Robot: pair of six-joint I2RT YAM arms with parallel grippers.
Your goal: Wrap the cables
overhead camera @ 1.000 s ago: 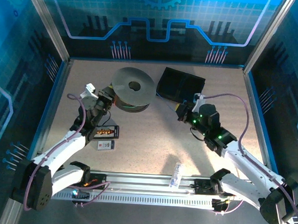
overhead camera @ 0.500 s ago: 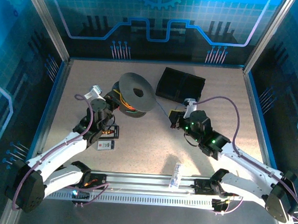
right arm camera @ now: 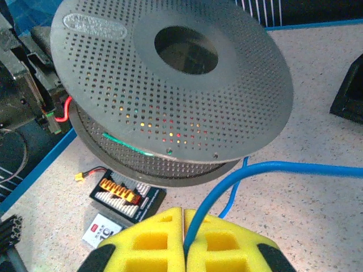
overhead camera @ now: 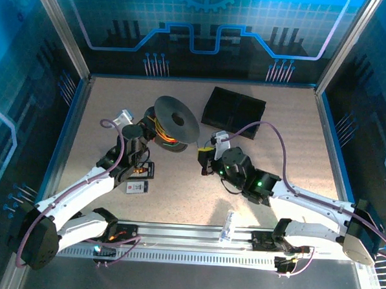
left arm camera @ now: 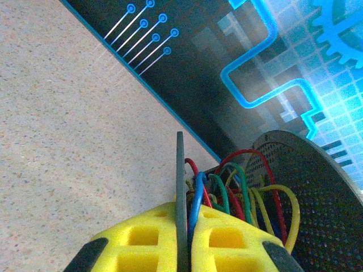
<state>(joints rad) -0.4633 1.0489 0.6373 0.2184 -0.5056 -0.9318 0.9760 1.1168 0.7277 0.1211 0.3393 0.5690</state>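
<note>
The left gripper [left arm camera: 181, 229] was clenched on the thin rim of the dark grey perforated plastic spool [overhead camera: 189, 126]. The spool stood tilted left of the middle of the speckled beige table [overhead camera: 177, 208], toward its far edge. The thin coloured cables [left arm camera: 227, 190], red, green, yellow and blue, looped between its flanges. The right gripper [right arm camera: 184, 229] was pinched tight on the one blue cable [right arm camera: 272, 168], which ran out from under the spool. A black rectangular box [overhead camera: 234, 109] lay near the far edge, right of the spool.
</note>
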